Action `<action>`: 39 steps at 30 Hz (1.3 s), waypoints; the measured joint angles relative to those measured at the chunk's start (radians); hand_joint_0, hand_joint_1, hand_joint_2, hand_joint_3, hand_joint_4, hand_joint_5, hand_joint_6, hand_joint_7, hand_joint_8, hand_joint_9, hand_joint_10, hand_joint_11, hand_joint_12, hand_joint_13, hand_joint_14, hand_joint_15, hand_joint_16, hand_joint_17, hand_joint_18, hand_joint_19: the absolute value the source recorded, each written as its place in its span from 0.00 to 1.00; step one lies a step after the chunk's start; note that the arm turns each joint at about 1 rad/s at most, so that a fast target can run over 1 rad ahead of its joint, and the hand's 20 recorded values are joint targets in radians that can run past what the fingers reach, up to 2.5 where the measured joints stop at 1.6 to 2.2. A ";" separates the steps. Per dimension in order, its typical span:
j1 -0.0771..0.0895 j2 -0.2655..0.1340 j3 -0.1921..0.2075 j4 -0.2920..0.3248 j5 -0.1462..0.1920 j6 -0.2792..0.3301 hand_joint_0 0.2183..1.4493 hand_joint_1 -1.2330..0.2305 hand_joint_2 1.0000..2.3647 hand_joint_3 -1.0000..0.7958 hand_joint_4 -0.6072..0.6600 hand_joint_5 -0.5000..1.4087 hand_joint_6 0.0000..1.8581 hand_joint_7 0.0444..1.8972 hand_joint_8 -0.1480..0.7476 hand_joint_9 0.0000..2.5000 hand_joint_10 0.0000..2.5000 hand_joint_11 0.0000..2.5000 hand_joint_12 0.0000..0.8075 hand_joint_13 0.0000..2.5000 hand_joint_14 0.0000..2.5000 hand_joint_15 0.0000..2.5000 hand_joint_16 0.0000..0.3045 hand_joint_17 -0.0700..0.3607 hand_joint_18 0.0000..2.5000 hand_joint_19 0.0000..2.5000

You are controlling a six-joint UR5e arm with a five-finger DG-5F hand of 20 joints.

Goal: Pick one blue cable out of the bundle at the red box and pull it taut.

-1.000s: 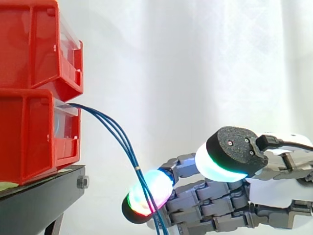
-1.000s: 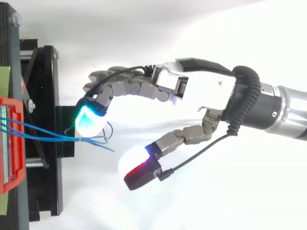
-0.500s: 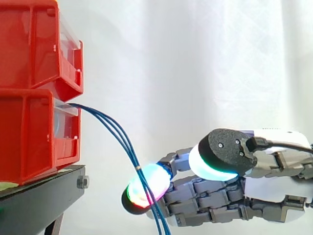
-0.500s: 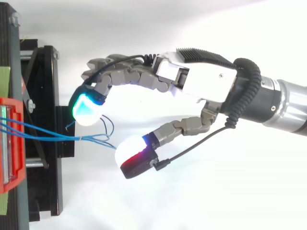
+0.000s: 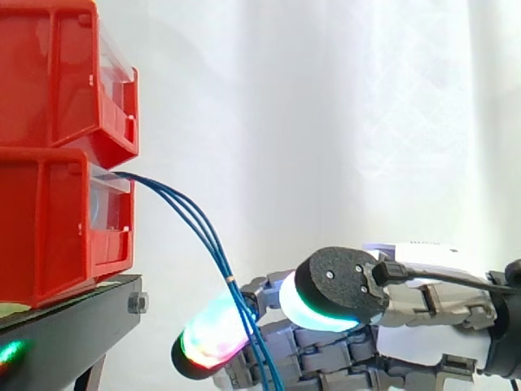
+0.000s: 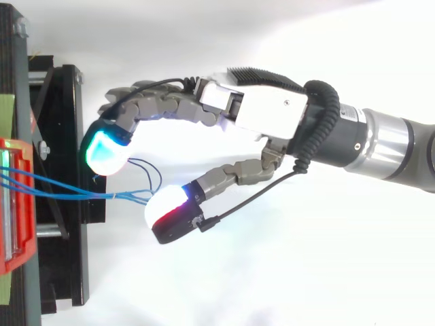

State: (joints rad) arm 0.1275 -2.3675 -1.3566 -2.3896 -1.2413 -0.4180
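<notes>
- White curtain [image 5: 342, 122]: bkgd to all work, side view.
- Red bins, stacked at left of side view: upper bin [image 5: 57, 73] sits on lower bin [image 5: 49, 228]. Lower bin rests on stand. In top view, lower bin's front is at the left edge [image 6: 13, 217].
- Black stand [image 5: 69, 326]: carries the bins. In top view its frame [image 6: 64, 136] lies just right of lower bin.
- Arm [image 6: 387, 139]: silver/black, enters from right in top view and points left toward bins.
- Hand [image 6: 265, 115]: white/grey body. Sits low in side view [image 5: 423, 301], below lower bin's opening.
- Hand state: fingers curved, thumb held apart from them with a clear gap between. Nothing is clamped.
- Finger pad [image 6: 104, 151]: glows cyan-green, over stand's right edge in top view.
- Thumb pad [image 6: 166, 212]: white w/ red, right of stand and nearer the bottom of top view than finger pad.
- Blue cables [image 5: 195, 224]: 3 strands visible. They exit lower bin's front and arc down and right, curved, not taut. In side view they cross the right end of the finger pad and leave at the bottom edge.
- Cables, top view [image 6: 61, 192]: run right from bin across stand into the gap between the pads. Loose ends fan and curl there. Contact w/ thumb pad: cannot tell.
- Tie [image 5: 231, 279]: small pale band round the bundle, just above finger pad in side view.
</notes>
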 measured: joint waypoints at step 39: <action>-0.004 -0.003 0.070 -0.055 -0.042 -0.060 0.26 0.32 0.00 0.28 0.68 0.21 0.27 0.65 0.52 0.16 0.00 0.02 0.50 0.12 0.00 0.03 0.20 0.49 0.08 0.03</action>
State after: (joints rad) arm 0.1238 -2.3706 -1.2870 -2.4447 -1.2829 -0.4780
